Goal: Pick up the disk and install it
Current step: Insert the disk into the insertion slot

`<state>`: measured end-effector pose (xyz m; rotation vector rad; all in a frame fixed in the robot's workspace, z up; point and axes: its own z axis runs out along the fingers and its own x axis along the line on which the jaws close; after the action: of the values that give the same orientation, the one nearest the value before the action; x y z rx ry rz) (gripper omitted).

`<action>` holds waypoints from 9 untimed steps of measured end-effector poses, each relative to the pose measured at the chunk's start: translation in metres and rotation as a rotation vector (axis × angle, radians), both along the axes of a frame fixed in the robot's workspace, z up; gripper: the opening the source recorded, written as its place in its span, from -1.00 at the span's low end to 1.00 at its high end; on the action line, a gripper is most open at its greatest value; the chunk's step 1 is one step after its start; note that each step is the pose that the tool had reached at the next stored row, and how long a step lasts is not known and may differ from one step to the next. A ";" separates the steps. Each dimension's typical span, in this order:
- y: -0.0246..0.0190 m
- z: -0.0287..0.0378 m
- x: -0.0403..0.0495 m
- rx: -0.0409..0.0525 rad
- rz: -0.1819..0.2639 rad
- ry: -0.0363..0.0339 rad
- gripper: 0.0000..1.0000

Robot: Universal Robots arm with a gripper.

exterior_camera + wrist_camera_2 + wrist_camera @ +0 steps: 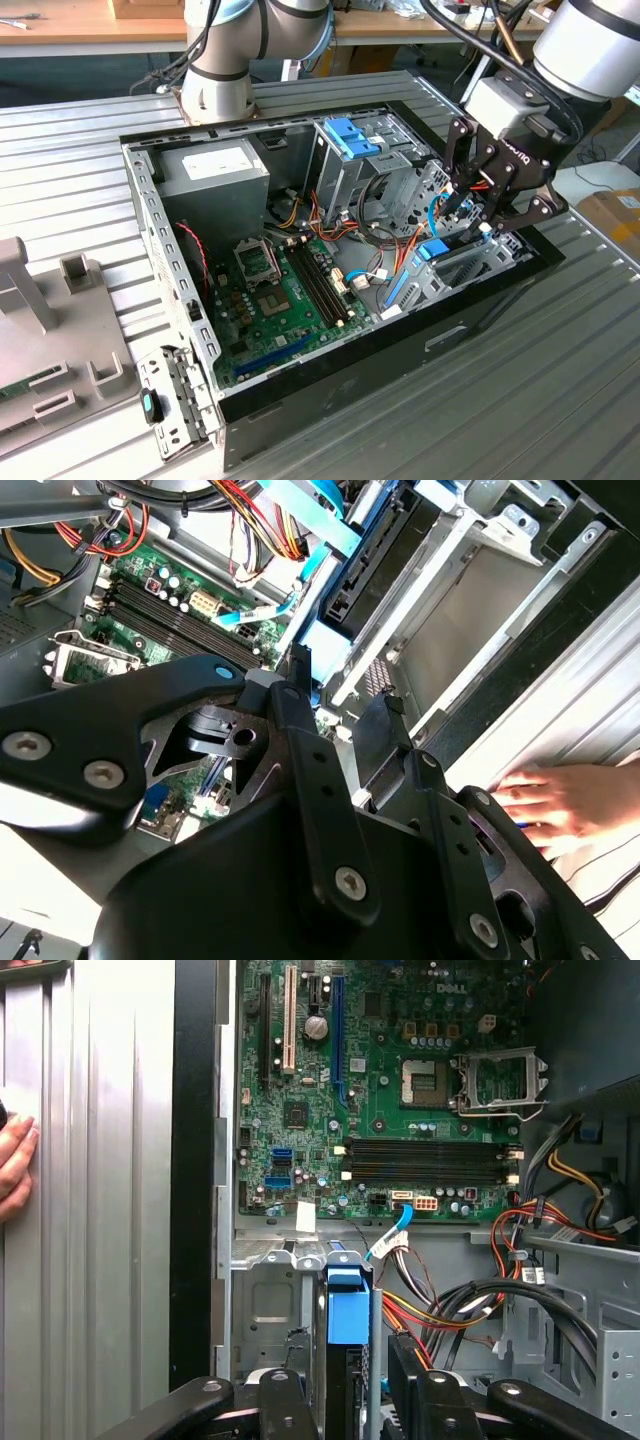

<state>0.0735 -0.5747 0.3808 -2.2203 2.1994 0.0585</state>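
Observation:
The disk stands on edge in the drive bay at the exterior view's right end of the open computer case. It is dark grey with blue side rails and a blue end tab. My gripper hangs just above the bay, open. In the first wrist view its black fingers flank the disk with a small gap on each side. In the second wrist view the disk lies just beyond the fingertips.
The motherboard covers part of the case floor. Red, orange and black cables run beside the bay. A tall silver cage with blue clips stands behind. A person's hand rests on the ribbed table near the case. A grey fixture sits at the exterior view's left.

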 end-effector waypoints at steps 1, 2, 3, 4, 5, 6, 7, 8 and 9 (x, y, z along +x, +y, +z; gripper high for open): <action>0.0009 0.0001 0.0031 -0.0002 0.000 0.0001 -0.11; 0.0017 0.0001 0.0072 -0.0003 0.000 0.0001 -0.11; 0.0022 0.0001 0.0100 -0.0003 0.000 0.0001 -0.11; 0.0027 0.0001 0.0131 -0.0004 0.000 0.0001 -0.11; 0.0032 0.0001 0.0166 -0.0005 0.001 0.0001 -0.11; 0.0037 0.0000 0.0193 -0.0005 0.001 0.0000 -0.11; 0.0042 -0.0002 0.0198 -0.0002 0.001 0.0001 -0.11; 0.0048 -0.0002 0.0198 -0.0003 0.001 0.0001 -0.11; 0.0060 -0.0002 0.0198 -0.0004 0.001 0.0001 -0.11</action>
<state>0.0933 -0.5687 0.3806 -2.2219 2.1983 0.0582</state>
